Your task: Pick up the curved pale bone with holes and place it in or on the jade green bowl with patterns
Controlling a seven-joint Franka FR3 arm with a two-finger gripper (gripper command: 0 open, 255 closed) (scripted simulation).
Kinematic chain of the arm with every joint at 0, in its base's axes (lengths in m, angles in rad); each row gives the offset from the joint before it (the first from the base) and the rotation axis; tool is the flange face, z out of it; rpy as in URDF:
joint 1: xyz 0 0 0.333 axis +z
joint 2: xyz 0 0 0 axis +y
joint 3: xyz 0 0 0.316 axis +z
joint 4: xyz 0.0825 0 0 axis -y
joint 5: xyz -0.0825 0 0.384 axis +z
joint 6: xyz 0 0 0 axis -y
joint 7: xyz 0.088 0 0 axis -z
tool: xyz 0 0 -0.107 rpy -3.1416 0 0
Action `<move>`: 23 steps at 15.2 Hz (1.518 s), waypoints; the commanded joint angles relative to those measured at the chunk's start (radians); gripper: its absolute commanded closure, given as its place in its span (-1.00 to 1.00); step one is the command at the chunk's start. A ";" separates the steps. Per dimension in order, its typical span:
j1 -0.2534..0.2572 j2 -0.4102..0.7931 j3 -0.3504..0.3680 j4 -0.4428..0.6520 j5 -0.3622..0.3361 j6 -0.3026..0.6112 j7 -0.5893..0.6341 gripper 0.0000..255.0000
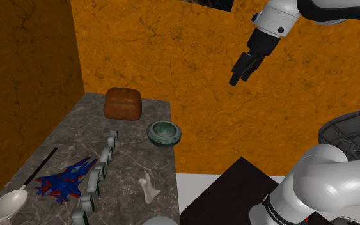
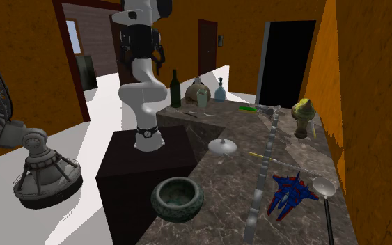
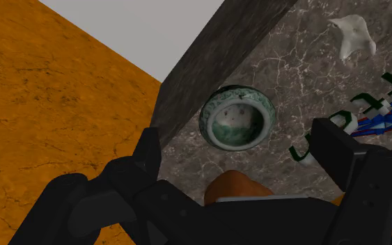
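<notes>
The pale curved bone [image 1: 148,188] lies on the dark marble counter [image 1: 63,137], near the edge that faces the stand; in the wrist view the bone [image 3: 353,36] sits well beyond the bowl. The green patterned bowl [image 1: 164,133] stands upright and empty near the same edge, also in the second exterior view [image 2: 177,200] and the wrist view [image 3: 237,118]. My black gripper [image 1: 241,73] hangs high in the air, off to the shoulder view's right of the counter, far above the bowl. Its fingers [image 3: 149,149] stand apart, holding nothing.
A brown bread loaf [image 1: 122,103] sits at the counter's far end by the orange wall. A row of green-and-white pieces [image 1: 98,172], a blue and red toy jet [image 1: 63,180] and a ladle [image 1: 9,204] lie beside the bone. Bottles [image 2: 175,89] stand on the counter's other wing.
</notes>
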 commanded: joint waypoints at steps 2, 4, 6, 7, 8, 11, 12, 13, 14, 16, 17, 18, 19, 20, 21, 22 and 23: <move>0.005 -0.001 0.018 -0.023 0.009 0.021 0.017 -1.00; 0.015 0.000 0.055 -0.067 0.028 0.063 0.051 -1.00; 0.026 0.006 0.093 -0.106 0.047 0.107 0.086 -1.00; 0.032 0.012 0.113 -0.124 0.057 0.129 0.103 -1.00; 0.037 0.019 0.132 -0.141 0.067 0.152 0.120 -1.00; 0.053 0.048 0.193 -0.184 0.096 0.222 0.172 -1.00; 0.058 0.061 0.214 -0.197 0.105 0.246 0.190 -1.00; 0.063 0.075 0.235 -0.208 0.113 0.271 0.208 -1.00; 0.068 0.091 0.257 -0.217 0.121 0.296 0.226 -1.00; 0.076 0.128 0.300 -0.233 0.136 0.347 0.263 -1.00; 0.078 0.148 0.323 -0.239 0.142 0.373 0.282 -1.00; 0.080 0.171 0.346 -0.243 0.148 0.399 0.301 -1.00; 0.082 0.194 0.369 -0.247 0.152 0.425 0.320 -1.00; 0.082 0.220 0.393 -0.249 0.155 0.452 0.341 -1.00; 0.082 0.246 0.416 -0.249 0.157 0.478 0.361 -1.00; 0.080 0.275 0.441 -0.249 0.157 0.505 0.383 -1.00; 0.078 0.304 0.466 -0.247 0.155 0.531 0.405 -1.00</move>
